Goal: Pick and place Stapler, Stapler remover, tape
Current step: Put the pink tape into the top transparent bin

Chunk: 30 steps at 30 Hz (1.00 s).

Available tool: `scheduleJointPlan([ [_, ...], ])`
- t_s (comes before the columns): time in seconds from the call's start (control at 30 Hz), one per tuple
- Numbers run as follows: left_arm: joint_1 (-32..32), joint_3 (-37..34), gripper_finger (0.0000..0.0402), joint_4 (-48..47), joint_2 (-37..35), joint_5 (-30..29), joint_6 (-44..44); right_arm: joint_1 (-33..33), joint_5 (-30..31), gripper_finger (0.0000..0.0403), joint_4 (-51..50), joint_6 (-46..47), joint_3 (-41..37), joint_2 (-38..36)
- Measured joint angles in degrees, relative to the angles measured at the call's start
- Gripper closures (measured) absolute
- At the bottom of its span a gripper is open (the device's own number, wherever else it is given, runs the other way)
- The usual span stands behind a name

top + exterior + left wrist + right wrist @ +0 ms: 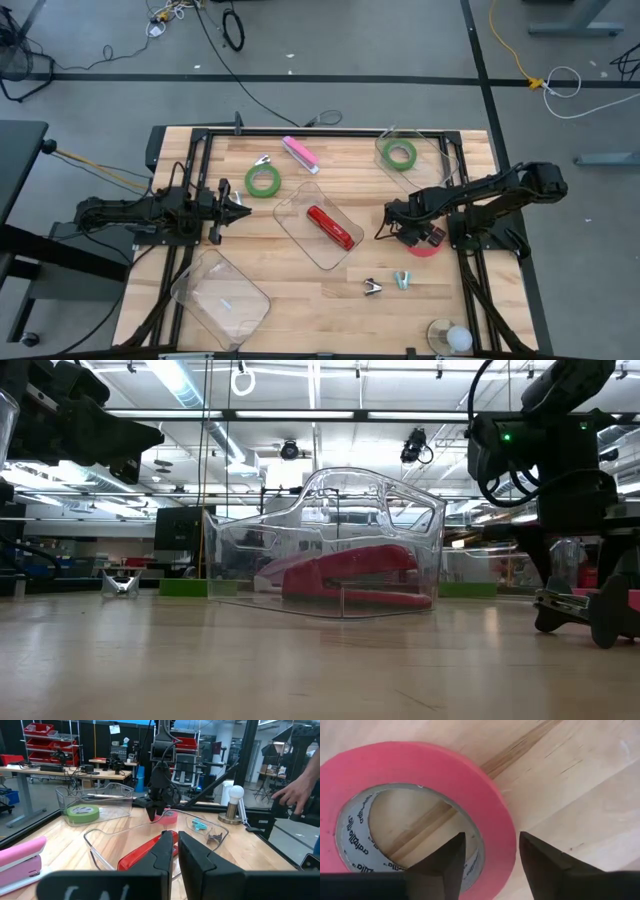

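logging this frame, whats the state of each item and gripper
right gripper: open, straddling the red tape's wall
red tape: flat on table
red stapler: inside centre clear tray
left gripper: shut, empty
pink stapler: on table

Wooden table (300, 290), three clear plastic trays (222, 297), small lamp (450, 337)

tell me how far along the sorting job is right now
Done: red stapler in the middle clear tray, one green tape in the far tray. In hand: right gripper straddles the red tape wall, not yet clamped. Left: pink stapler, other green tape, staple removers.
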Motion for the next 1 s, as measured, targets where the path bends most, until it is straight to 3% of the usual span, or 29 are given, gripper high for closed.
scheduleJointPlan([
  [0.43,0.0,0.0,0.0372,0.0,0.0,0.0,0.0,0.0,0.0,0.0306,0.3,0.0,0.0,0.0],
  [0.8,0.0,0.0,0.0372,0.0,0.0,0.0,0.0,0.0,-0.5,0.0305,0.7,0.0,0.2,0.0],
  [1.0,0.0,0.0,0.0372,0.0,0.0,0.0,0.0,-0.1,-0.6,0.0315,0.2,0.1,4.0,0.0],
])
